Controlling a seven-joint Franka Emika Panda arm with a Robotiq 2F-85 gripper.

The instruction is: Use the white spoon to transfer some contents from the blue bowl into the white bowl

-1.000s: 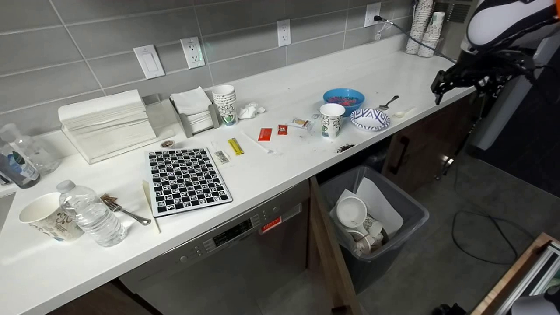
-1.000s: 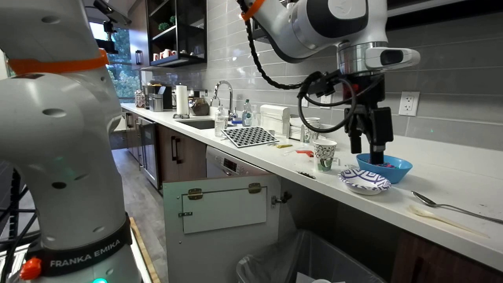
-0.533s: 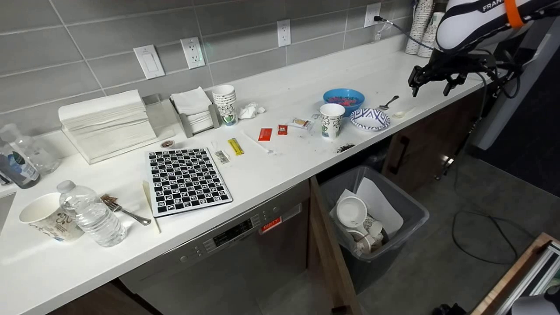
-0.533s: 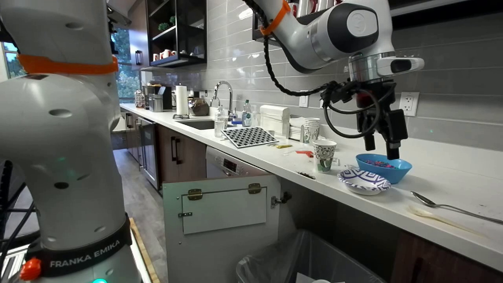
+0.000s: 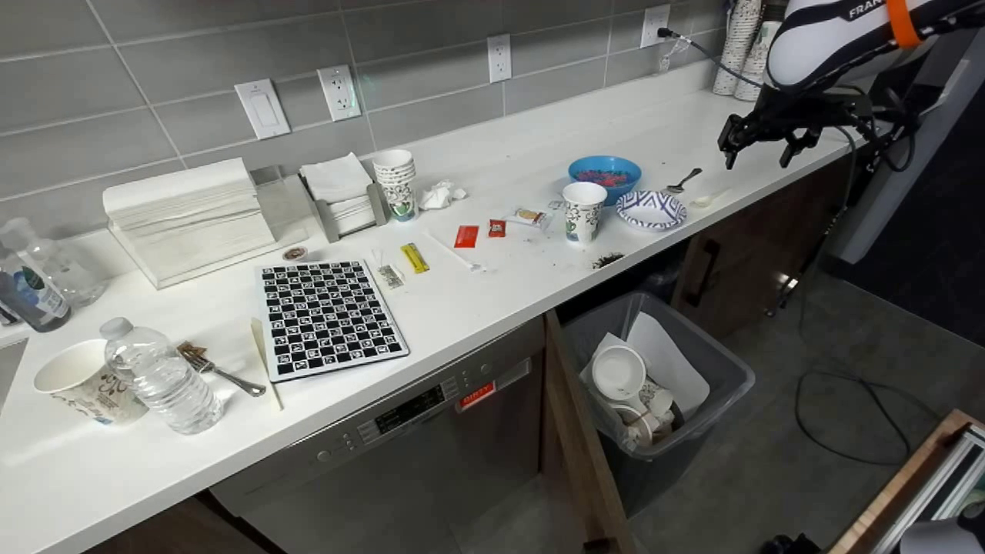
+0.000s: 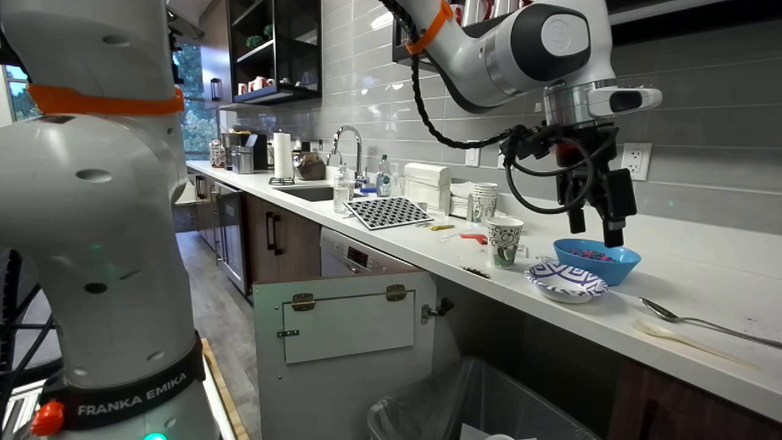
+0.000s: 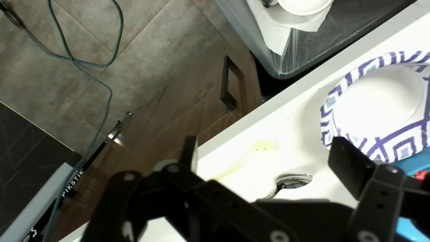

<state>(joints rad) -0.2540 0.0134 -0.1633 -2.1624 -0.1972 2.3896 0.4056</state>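
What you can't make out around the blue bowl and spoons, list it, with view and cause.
White spoon: wrist view, handle's end behind the pincer.
Blue bowl: wrist view, mostly cut off by the right edge, partly behind the pincer.
Coloured bits in that bowl: both exterior views, too small to identify.
Metal spoon: in an exterior view, handle's end cut off by right edge.

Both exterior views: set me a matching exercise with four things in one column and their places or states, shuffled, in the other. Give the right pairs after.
Column one
1. blue bowl
2. white spoon
3. gripper
4. bin

Column two
A. raised, open and holding nothing
B. flat on the counter, beside the metal spoon
C. below counter level, with white things inside
D. with reddish and bluish bits inside

Right pairs: 1-D, 2-B, 3-A, 4-C
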